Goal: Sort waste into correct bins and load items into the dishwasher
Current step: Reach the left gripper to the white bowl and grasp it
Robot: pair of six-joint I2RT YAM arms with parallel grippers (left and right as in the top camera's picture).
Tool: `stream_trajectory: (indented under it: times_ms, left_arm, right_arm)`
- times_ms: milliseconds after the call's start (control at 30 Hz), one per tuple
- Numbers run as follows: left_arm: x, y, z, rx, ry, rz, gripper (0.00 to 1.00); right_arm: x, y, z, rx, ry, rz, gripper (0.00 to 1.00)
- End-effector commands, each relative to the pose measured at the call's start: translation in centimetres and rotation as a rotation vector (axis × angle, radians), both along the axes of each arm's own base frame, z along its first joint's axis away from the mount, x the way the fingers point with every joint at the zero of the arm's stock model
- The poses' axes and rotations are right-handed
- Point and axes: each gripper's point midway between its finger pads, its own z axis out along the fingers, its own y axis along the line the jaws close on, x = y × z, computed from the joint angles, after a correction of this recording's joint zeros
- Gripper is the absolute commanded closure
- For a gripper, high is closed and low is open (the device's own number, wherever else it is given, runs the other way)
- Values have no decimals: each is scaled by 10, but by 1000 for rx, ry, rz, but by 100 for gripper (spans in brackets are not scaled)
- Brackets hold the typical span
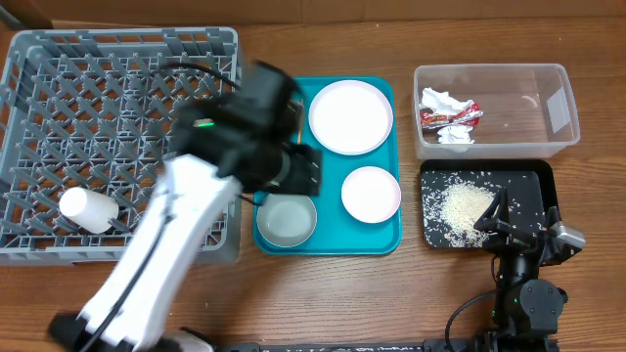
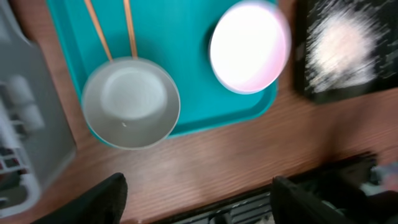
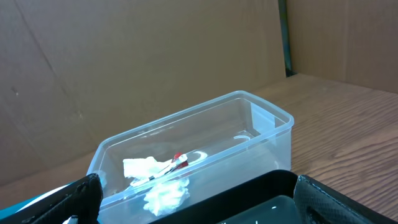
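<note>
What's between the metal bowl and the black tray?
The smaller white plate, lying on the teal tray, sits between the metal bowl and the black tray. The overhead view shows it best.

No text, label, brand, number or sign can be read in any of the views. The crumpled red-and-silver wrapper [image 1: 452,114] is seen in the clear tub [image 3: 267,127] just ahead of the right gripper [image 3: 199,199]. It is shown too small and too creased for any lettering on it to be made out.
</note>
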Motion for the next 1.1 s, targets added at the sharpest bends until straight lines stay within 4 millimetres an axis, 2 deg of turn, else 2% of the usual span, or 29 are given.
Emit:
stream_trajectory:
  times_ms: [0, 67, 167, 200, 233, 267, 467, 500, 567, 600, 633, 667, 767, 900, 967, 1067]
  left_arm:
    - [-1, -6, -57, 175, 60, 68, 27]
    - [0, -13, -80, 209, 77, 76, 35]
    - [3, -14, -111, 238, 118, 101, 39]
    - [3, -14, -120, 248, 130, 101, 43]
    - [2, -14, -132, 262, 150, 98, 51]
    - [2, -14, -144, 279, 169, 94, 54]
    - [7, -16, -185, 334, 215, 38, 70]
    - [5, -15, -194, 350, 234, 31, 71]
    - [4, -15, -200, 359, 244, 24, 73]
    - [5, -14, -201, 361, 246, 25, 78]
    - [6, -12, -201, 367, 241, 28, 93]
    - [6, -12, -201, 370, 239, 27, 96]
    - [6, -11, -196, 368, 233, 16, 96]
    - [5, -21, -175, 288, 207, -36, 96]
    - [9, -25, -147, 188, 164, -72, 96]
    - [14, -25, -93, -37, 101, -104, 96]
  right_arm:
    - [-1, -2, -1, 0, -9, -9, 0]
    - [-1, -2, -1, 0, -9, -9, 0]
    - [-1, -2, -1, 0, -9, -9, 0]
    - [-1, -2, -1, 0, -9, -9, 0]
    - [-1, -2, -1, 0, -9, -9, 0]
    - [-1, -2, -1, 0, -9, -9, 0]
    - [-1, -2, -1, 0, -9, -9, 0]
    - [-1, -2, -1, 0, -9, -9, 0]
    - [-1, -2, -1, 0, -9, -9, 0]
    - [-1, -2, -1, 0, -9, -9, 0]
    - [-1, -2, -1, 0, -9, -9, 0]
    - [-1, -2, -1, 0, -9, -9, 0]
    - [-1, -2, -1, 0, -9, -9, 0]
    - [-1, -2, -1, 0, -9, -9, 0]
    - [-1, -2, -1, 0, -9, -9, 0]
    - [-1, -2, -1, 0, -8, -9, 0]
